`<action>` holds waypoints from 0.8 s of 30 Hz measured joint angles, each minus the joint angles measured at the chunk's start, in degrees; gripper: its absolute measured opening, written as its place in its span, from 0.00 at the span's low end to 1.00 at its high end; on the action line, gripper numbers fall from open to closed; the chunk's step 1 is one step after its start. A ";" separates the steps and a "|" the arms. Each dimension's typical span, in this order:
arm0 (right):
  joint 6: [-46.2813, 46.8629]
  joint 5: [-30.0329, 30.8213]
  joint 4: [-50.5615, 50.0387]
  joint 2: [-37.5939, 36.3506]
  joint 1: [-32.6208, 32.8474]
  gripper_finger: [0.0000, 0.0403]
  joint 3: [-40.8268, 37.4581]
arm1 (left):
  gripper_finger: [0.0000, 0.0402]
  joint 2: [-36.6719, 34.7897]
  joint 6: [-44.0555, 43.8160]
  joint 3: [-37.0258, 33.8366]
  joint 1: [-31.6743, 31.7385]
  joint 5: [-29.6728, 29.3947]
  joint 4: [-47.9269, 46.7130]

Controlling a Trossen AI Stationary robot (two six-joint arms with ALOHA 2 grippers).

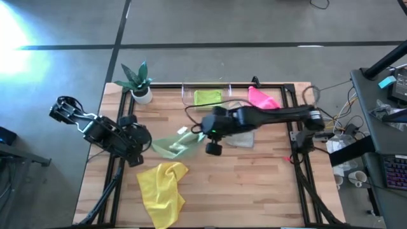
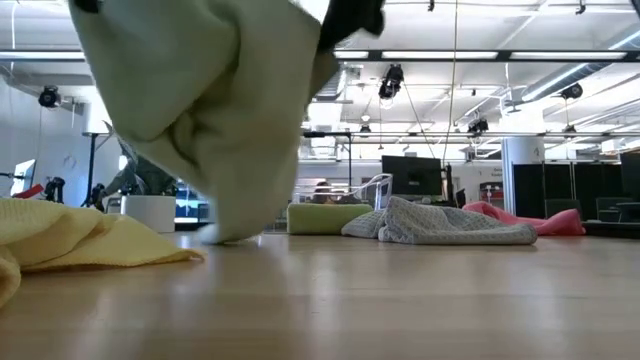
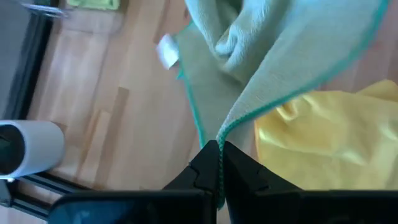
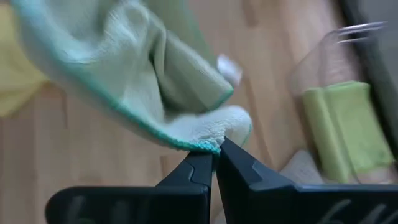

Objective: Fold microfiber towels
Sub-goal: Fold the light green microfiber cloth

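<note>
The pale sage green towel (image 1: 174, 145) hangs bunched between my two grippers above the table's middle. My left gripper (image 3: 219, 163) is shut on it at the left, and my right gripper (image 4: 215, 159) is shut on it at the right. In the low view the towel (image 2: 205, 110) sags down to about the table top; I cannot tell whether it touches. The yellow towel (image 1: 163, 191) lies crumpled near the front edge. The grey towel (image 1: 241, 139) lies behind my right arm, and the pink one (image 1: 262, 98) is at the far right. A folded lime green towel (image 1: 207, 97) sits in the clear tray. My left gripper pinches the sage towel's green-stitched hem (image 3: 231, 127) between its two fingers. The cloth rises from the fingers and spreads away in slack folds. My right gripper pinches a rounded, hemmed corner of the same towel (image 4: 208, 142) between its two fingers. The cloth hangs from there in loose folds, bunched rather than taut.
A potted plant (image 1: 140, 84) stands at the far left corner. The clear tray (image 1: 191, 93) stands at the far edge. A small white tag (image 1: 182, 130) is on the sage towel. Bare wood (image 1: 254, 184) lies at the front right.
</note>
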 joint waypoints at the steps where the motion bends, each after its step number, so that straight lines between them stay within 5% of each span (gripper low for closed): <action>1: 1.14 1.27 -0.10 -1.07 0.72 0.02 0.00 | 0.00 0.00 0.03 0.00 0.02 -0.96 0.04; 10: 10.36 10.46 -1.48 -7.50 8.76 0.02 -0.01 | 0.00 -0.24 1.76 6.99 0.02 -4.69 -0.12; 18: 15.75 20.76 -3.52 -9.73 11.45 0.02 3.15 | 0.00 -0.24 11.90 17.41 0.02 -3.06 -0.94; 24: 20.66 13.14 -13.95 -9.80 10.97 0.02 9.54 | 0.00 -0.24 17.99 22.97 0.04 -3.86 -0.96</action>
